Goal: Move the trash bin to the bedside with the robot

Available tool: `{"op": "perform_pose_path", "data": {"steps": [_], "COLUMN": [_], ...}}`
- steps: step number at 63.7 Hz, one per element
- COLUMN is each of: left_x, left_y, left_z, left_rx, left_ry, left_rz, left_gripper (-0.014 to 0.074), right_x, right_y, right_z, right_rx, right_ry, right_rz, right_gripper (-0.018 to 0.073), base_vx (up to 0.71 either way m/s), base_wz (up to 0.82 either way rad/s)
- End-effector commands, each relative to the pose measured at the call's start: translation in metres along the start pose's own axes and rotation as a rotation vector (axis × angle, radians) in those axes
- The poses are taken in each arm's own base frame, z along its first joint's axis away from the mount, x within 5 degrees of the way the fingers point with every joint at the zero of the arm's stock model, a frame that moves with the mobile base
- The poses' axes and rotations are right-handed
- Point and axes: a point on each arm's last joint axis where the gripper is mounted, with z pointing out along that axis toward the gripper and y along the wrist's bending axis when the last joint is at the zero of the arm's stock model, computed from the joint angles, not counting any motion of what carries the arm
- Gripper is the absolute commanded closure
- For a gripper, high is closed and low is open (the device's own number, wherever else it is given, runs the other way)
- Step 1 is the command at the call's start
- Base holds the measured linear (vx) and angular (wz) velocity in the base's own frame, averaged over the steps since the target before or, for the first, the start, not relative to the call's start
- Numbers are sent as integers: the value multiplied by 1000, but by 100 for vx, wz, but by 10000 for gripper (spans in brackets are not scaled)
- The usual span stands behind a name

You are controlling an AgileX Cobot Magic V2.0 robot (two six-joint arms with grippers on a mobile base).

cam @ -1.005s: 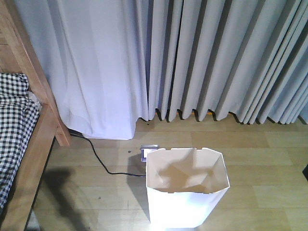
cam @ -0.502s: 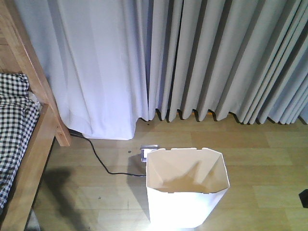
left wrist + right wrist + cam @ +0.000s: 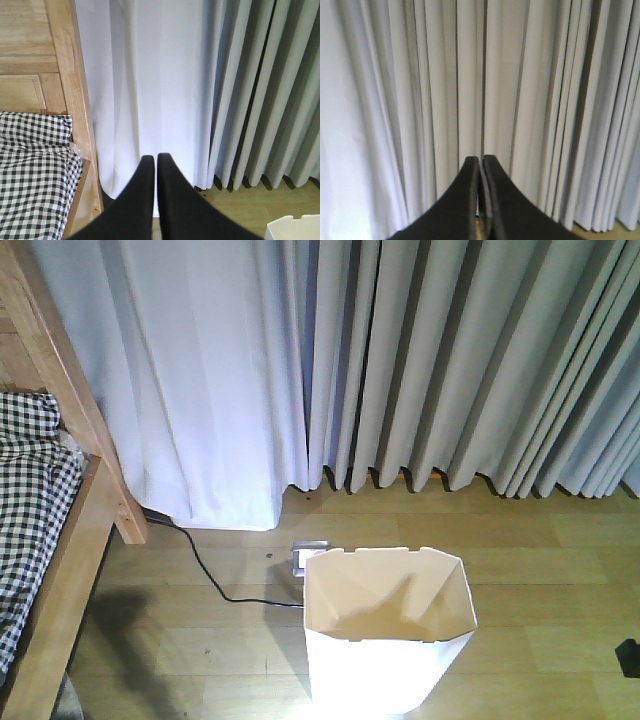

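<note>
White trash bin (image 3: 388,640) standing upright on the wood floor (image 3: 540,540), well right of the bed (image 3: 40,540).

Both the left gripper (image 3: 152,159) and right gripper (image 3: 481,160) have jaws pressed together, holding nothing. Behind the bin lie a power strip (image 3: 308,555) and black cable (image 3: 205,575); farther back hang grey curtains (image 3: 450,370).
</note>
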Motion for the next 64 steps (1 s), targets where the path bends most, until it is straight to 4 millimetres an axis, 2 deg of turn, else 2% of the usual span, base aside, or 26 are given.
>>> {"op": "perform_pose_path", "data": {"steps": [1, 64], "left_x": [-1, -1], "left_y": [0, 0], "left_z": [1, 1], "left_rx": [7, 7], "left_ry": [-64, -64], "left_rz": [-7, -7], "left_gripper": [602, 602], "right_x": [-5, -5], "right_y": [-1, -1], "right_z": [-1, -1], "right_rx": [9, 15], "right_ry": [-83, -81], "right_rz": [-38, -24], "right_gripper": [568, 568], "base_vx": [0, 0], "base_wz": [0, 0]}}
